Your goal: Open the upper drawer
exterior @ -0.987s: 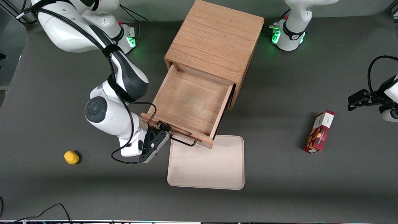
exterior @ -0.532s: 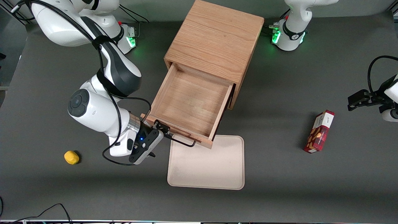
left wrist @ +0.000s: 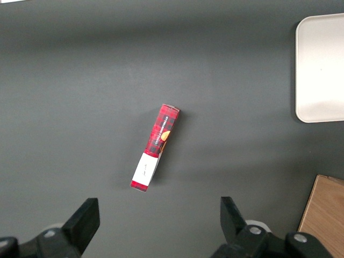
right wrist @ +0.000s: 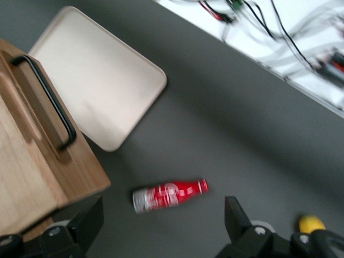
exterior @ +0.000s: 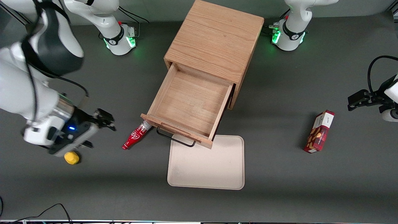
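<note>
From my remote station I see the upper drawer (exterior: 189, 107) pulled far out of the wooden cabinet (exterior: 214, 43), its shallow plain-wood inside bare and its black wire handle (exterior: 175, 139) overhanging the edge of the beige tray (exterior: 206, 165).

The gripper (exterior: 104, 119) is off the drawer, up above the table toward the working arm's end. Its fingers stand apart with nothing between them, and the right wrist view confirms this: 2 dark fingers (right wrist: 239, 220) with a wide gap.

The front view alone shows the whole cabinet, a light oak cube with straight grain. The right wrist view shows what the front view only hints at: the drawer front (right wrist: 51, 140) edge-on and the handle (right wrist: 48, 102) as a bent black rod standing off the wood. It also shows the red bottle (right wrist: 169, 194) lying on its side on the grey table (right wrist: 242, 140), with a silver base end. In the front view this bottle (exterior: 136, 136) lies with its base just beside the drawer's corner. White script runs along it, but I cannot read it.

The left wrist view shows the red box (left wrist: 156, 148) from above: long, flat, with a white end panel. Its print is not legible. In the front view the box (exterior: 320, 131) lies toward the parked arm's end.

A small yellow lump (exterior: 71, 157) sits just under the gripper's body.
</note>
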Robot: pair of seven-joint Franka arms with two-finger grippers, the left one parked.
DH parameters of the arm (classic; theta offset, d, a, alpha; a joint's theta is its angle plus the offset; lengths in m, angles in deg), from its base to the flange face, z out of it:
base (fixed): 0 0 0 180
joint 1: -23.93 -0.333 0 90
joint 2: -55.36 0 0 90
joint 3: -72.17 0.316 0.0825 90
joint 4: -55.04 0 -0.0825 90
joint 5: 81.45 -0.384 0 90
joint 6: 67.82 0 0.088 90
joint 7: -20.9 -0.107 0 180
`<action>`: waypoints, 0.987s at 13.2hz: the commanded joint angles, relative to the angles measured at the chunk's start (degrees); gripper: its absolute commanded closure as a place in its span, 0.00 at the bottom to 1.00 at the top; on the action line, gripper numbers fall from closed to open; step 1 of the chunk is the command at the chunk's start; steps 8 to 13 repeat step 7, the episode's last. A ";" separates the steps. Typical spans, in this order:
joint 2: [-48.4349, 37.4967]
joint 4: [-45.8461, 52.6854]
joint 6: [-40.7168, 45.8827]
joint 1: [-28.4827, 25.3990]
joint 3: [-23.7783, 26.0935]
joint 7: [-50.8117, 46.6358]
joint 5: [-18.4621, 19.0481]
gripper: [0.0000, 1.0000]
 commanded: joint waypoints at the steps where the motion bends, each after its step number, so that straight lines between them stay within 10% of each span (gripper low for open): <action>1: -13.70 -14.09 2.01 2.14 -2.21 -8.60 1.00 0.00; 13: -21.91 -20.62 5.01 2.50 -7.57 -20.05 1.17 0.00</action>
